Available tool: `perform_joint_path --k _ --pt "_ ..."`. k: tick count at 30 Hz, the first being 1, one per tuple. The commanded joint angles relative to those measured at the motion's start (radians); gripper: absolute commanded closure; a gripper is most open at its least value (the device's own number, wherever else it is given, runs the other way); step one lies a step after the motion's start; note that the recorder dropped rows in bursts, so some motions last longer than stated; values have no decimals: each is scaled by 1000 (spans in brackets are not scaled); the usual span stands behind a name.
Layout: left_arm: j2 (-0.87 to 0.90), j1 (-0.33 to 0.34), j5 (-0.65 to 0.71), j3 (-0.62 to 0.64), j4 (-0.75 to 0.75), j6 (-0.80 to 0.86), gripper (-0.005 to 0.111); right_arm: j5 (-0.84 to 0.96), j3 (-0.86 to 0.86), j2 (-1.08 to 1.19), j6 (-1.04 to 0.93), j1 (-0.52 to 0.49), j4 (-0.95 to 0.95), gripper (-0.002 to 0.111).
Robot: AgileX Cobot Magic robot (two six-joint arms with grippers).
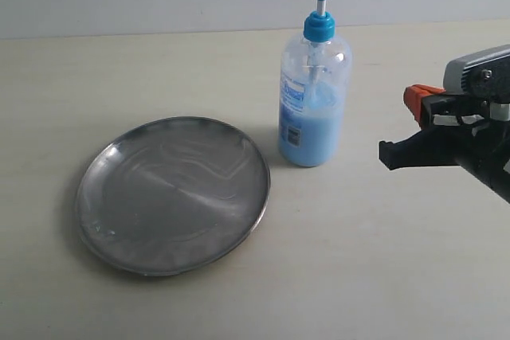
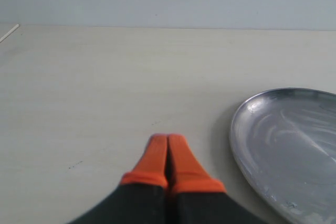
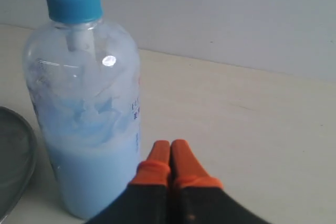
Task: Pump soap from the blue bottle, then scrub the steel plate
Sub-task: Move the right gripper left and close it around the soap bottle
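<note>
A pale worktop (image 1: 358, 260) carries two things: one steel plate (image 1: 171, 193) and one blue bottle (image 1: 313, 101). There are also two grippers, one on each arm. The plate lies flat, empty and streaky. The bottle stands upright just beside the plate without touching it, and nearer the worktop's far edge than the plate is. Pale blue soap (image 1: 309, 137) fills roughly the lower half of the clear bottle. Only the exterior view shows the whole plate, the full bottle and its blue pump head, whose spout points toward the plate's side. That view also shows the right arm reaching in on the side of the bottle away from the plate, with open worktop between them. It does not show the left arm at all. Only the left wrist view shows the left gripper (image 2: 168, 148). Its orange fingertips are pressed together on nothing, above bare worktop, with part of the plate's rim (image 2: 294, 140) close beside it. The right wrist view shows the right gripper (image 3: 170, 153), likewise clenched and empty, close to the bottle's lower body. It alone shows soap smeared up the inner wall, and it cuts off the pump head.
</note>
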Motion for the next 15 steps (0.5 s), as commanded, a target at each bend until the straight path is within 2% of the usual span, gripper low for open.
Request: perform_joint_path --k 1,6,8,10,13,14,15 --pt "-6 -8 -11 3 -4 5 107 -74 6 75 -2 3 -70 108" --pt "-6 -8 -11 3 -4 5 107 -176 -10 206 17 3 -138 107" --pt "-6 -8 -11 3 -4 5 107 -162 -35 245 17 3 -149 98" --pt "-6 -8 -11 3 -4 5 107 -154 -59 280 17 3 -172 85" --pt "-6 -8 -11 3 -4 5 107 -156 -88 310 17 3 -228 55" --pt "-6 -8 -11 3 -4 5 107 -156 -100 318 19 3 -259 40" --pt "-6 -8 -11 3 -4 5 107 -158 -119 323 19 3 -306 19"
